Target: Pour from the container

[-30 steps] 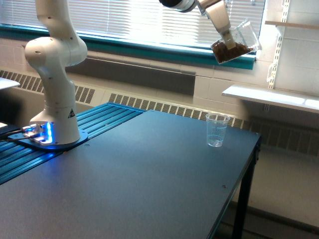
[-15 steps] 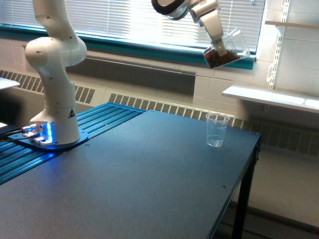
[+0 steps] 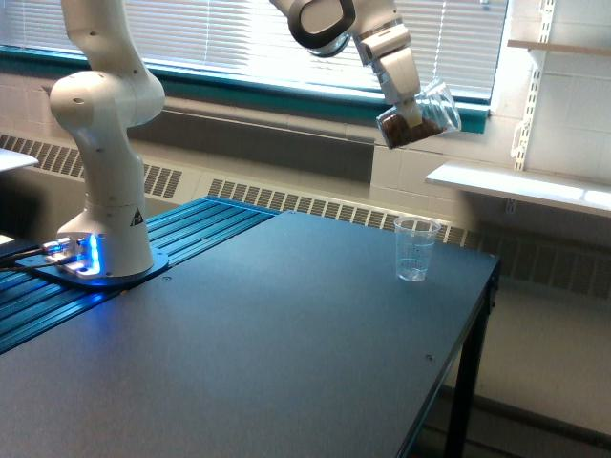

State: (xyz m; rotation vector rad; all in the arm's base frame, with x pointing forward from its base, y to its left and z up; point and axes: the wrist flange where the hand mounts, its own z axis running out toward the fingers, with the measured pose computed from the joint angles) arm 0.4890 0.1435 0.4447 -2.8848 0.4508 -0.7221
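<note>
High above the table's far right part hangs the container (image 3: 420,114), a clear jar with brown granules pooled at its lower left end. It is tilted, mouth pointing up and toward the exterior view's right. My gripper (image 3: 409,103) is shut on the container. A smaller clear cup (image 3: 416,249) stands upright on the dark table (image 3: 267,324), well below the container and roughly under it. No granules show in the cup.
The arm's white base (image 3: 105,258) stands at the exterior view's left on a blue ribbed surface. A window with blinds (image 3: 239,38) runs behind. White shelves (image 3: 520,186) sit on the wall at the right. The table's right edge drops off beside the cup.
The gripper with the container has moved down and toward the exterior view's left, closer over the cup. The container's tilt has changed. The cup has not moved.
</note>
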